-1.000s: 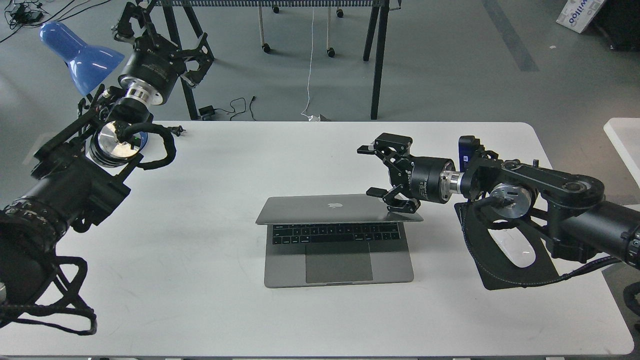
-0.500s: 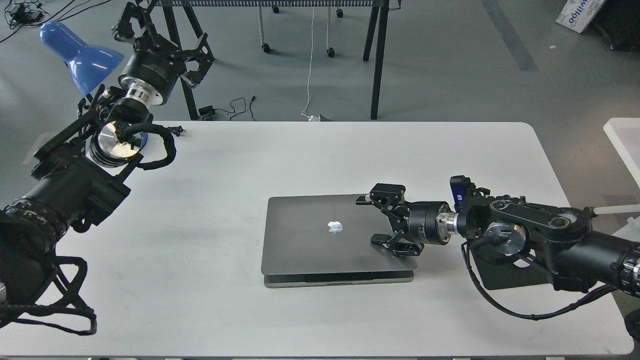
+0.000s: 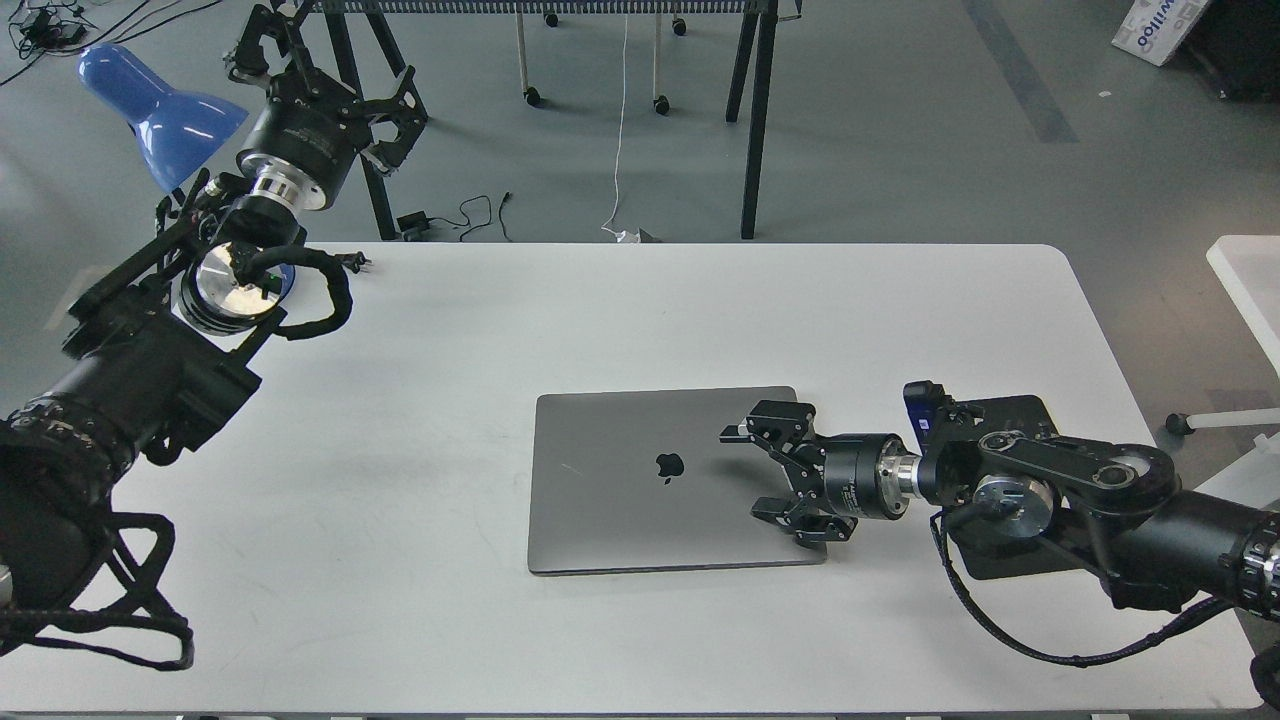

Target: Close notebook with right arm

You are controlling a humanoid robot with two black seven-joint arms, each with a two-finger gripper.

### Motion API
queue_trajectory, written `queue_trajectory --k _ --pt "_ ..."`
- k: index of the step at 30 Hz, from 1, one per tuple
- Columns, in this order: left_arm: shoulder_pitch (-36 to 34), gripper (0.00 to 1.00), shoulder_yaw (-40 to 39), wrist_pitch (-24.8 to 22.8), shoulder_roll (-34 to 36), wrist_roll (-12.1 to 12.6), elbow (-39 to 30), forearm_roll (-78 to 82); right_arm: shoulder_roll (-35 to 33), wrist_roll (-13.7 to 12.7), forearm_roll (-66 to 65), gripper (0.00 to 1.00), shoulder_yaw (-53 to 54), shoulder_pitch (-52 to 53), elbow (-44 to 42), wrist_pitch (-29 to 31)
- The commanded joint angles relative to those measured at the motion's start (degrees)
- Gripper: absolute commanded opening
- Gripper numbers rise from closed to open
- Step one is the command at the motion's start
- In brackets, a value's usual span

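Grey workshop floor fills the far field, with black trestle legs, castor wheels and loose cables at 12 o'clock, and a blue lamp shade at 10 o'clock.

White surface: rounded corners, spanning most of the view.

Notebook: space-grey, lid fully down and flat, dark apple logo facing up. It lies a little toward 4 o'clock from the middle of the surface, its front edge nearest the viewer.

Black mouse pad: flat on the surface at 3 o'clock of the notebook, largely covered by the arm above it.

Right arm: enters from the 4 o'clock edge and stretches low and nearly level toward 9 o'clock. Silver wrist disc faces the viewer; a small blue block sits on the far side of the wrist; a cable loop hangs below.

Right gripper: fingers spread apart, holding nothing, over the notebook lid's 3 o'clock edge. Whether the lower finger touches the lid cannot be told.

Left arm: enters from the 8 o'clock edge and rises toward 11 o'clock, well apart from the notebook.

Left gripper: raised past the far edge of the surface, fingers splayed, empty.
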Motion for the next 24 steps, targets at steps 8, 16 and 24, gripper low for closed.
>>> queue_trajectory --k 8,16,24 --pt "0.00 1.00 -0.04 0.01 0.00 -0.02 -0.05 0.00 -0.63 0.34 0.33 1.00 1.52 -0.23 1.14 -0.46" --pt "-0.09 1.00 -0.39 0.01 0.00 -0.02 -0.05 -0.18 -6.87 0.60 0.86 1.00 16.79 -0.23 5.19 -0.37" --pt "-0.09 1.00 -0.31 0.01 0.00 0.33 -0.05 -0.09 -5.99 0.60 1.21 1.00 42.01 -0.93 1.24 0.06"
